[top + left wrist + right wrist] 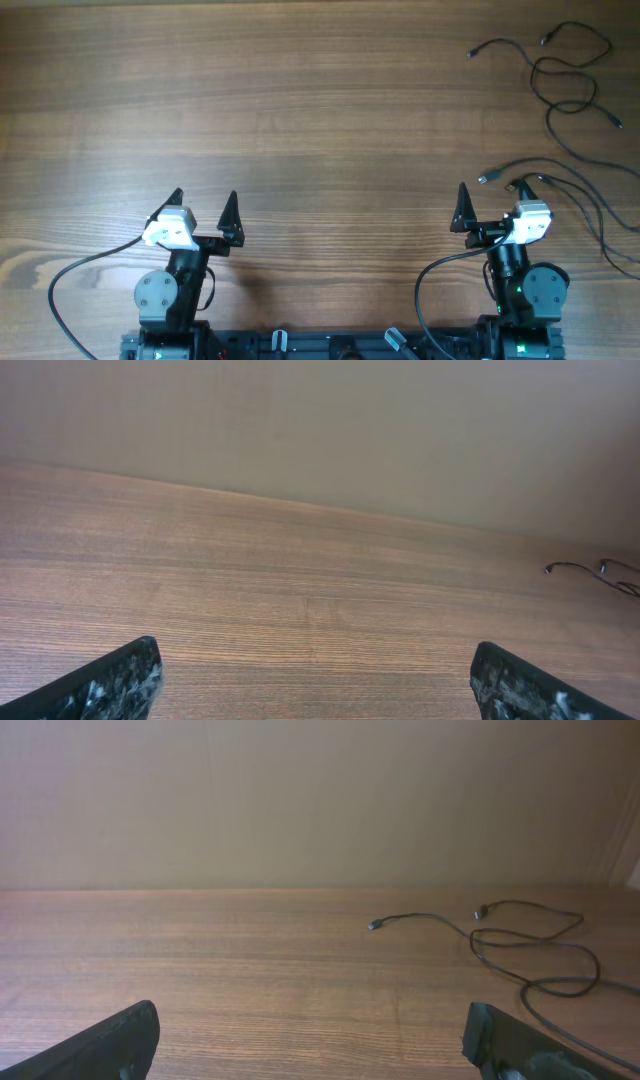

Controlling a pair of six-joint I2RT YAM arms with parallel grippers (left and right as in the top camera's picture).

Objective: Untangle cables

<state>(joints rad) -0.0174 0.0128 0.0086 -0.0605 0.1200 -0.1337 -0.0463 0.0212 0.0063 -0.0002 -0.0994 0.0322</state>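
Thin black cables [565, 85] lie looped at the far right of the wooden table, with a second run [580, 195] trailing down to the right edge just right of my right arm. They also show in the right wrist view [520, 945] and faintly in the left wrist view [600, 572]. My left gripper [205, 210] is open and empty at the front left, far from the cables. My right gripper [492, 205] is open and empty at the front right, with cable ends just beside its right finger.
The wooden table [300, 110] fills the view. Each arm's own black supply cable curves along the front edge [60, 290]. A plain wall stands beyond the table's far edge [300, 800].
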